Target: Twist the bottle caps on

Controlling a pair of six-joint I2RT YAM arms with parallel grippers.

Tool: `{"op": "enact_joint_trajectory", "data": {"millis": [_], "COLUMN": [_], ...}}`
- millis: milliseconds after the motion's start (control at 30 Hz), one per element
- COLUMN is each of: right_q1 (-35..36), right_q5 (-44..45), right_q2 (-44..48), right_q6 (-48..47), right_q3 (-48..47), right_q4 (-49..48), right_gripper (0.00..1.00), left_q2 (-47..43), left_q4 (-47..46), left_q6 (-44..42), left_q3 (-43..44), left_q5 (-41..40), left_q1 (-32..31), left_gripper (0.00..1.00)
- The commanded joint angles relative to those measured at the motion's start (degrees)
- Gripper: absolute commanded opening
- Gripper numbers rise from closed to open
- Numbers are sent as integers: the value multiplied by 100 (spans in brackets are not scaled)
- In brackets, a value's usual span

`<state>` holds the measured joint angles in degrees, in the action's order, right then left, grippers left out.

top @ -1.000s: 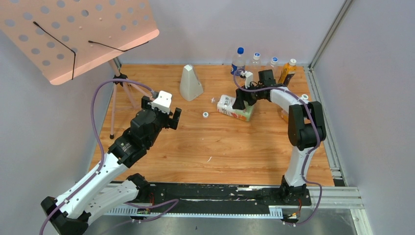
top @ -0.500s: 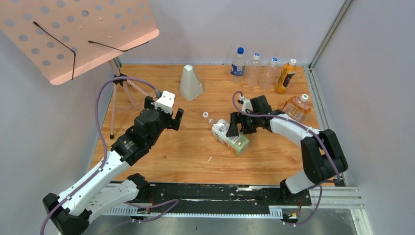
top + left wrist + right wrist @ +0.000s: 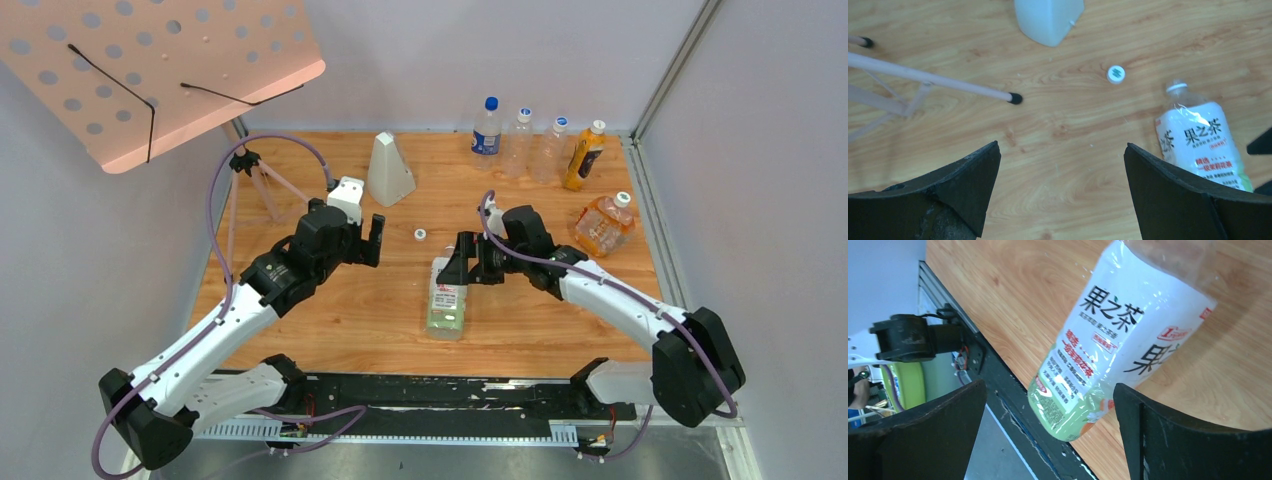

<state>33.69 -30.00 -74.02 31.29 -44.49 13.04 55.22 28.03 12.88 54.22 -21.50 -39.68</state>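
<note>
The larger bottle [image 3: 446, 300] with the green-white-orange label lies mid-table, open neck toward the back; it also shows in the left wrist view [image 3: 1200, 142]. My right gripper [image 3: 462, 270] hovers open above it, with neither finger touching it. A loose white bottle cap [image 3: 420, 234] [image 3: 1116, 74] lies just behind the bottle. The smaller orange-labelled bottle [image 3: 600, 228] lies at the right with a white cap [image 3: 623, 199] at its neck end. My left gripper [image 3: 372, 240] [image 3: 1062, 146] hovers open over bare wood, left of the cap.
A white cone-shaped block [image 3: 390, 170] stands at the back centre. Several capped bottles [image 3: 520, 132] line the back wall, among them a blue-labelled one [image 3: 487, 125] and an orange juice one [image 3: 586, 153]. A pink music stand's tripod legs [image 3: 262, 185] rest at the back left. A black rail [image 3: 450, 392] runs along the near edge.
My right gripper turned the larger bottle neck-to-back at mid-table and opened its jaws. My left gripper moved right, toward the loose cap.
</note>
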Motion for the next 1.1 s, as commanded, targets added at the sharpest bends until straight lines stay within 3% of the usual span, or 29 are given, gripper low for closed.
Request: {"op": "enact_joint_trajectory", "data": {"millis": [0,167,333,500,867,1067], "right_q1": [-68,-144,2,93,69,-97], "right_q5": [607,638,1614,1938,1855,1164], "right_q2": [492,804,154,-395,-1418,-1607], "right_q6": [645,932,1137,1809,2493,2681], "right_q3": [-232,63,-630,-887,-1081,-643], "right_q4": [-127,-65,1207,1271,839,130], "right_gripper": [100,100,100,98,83,66], "left_q2": [-97,-191,-128,60,323,549], "left_q4": [104,-221,-513,-810,-1532,-2037], "left_q6": [725,1230,1545,1731,2155,2461], "left_q3": [19,-264,-536,-792,-1343,-1552], "left_q5": [791,1240,1550,1907,2611,2939], "left_q1": [22,22,22,22,6,-11], "left_gripper": [100,100,100,100,99,98]}}
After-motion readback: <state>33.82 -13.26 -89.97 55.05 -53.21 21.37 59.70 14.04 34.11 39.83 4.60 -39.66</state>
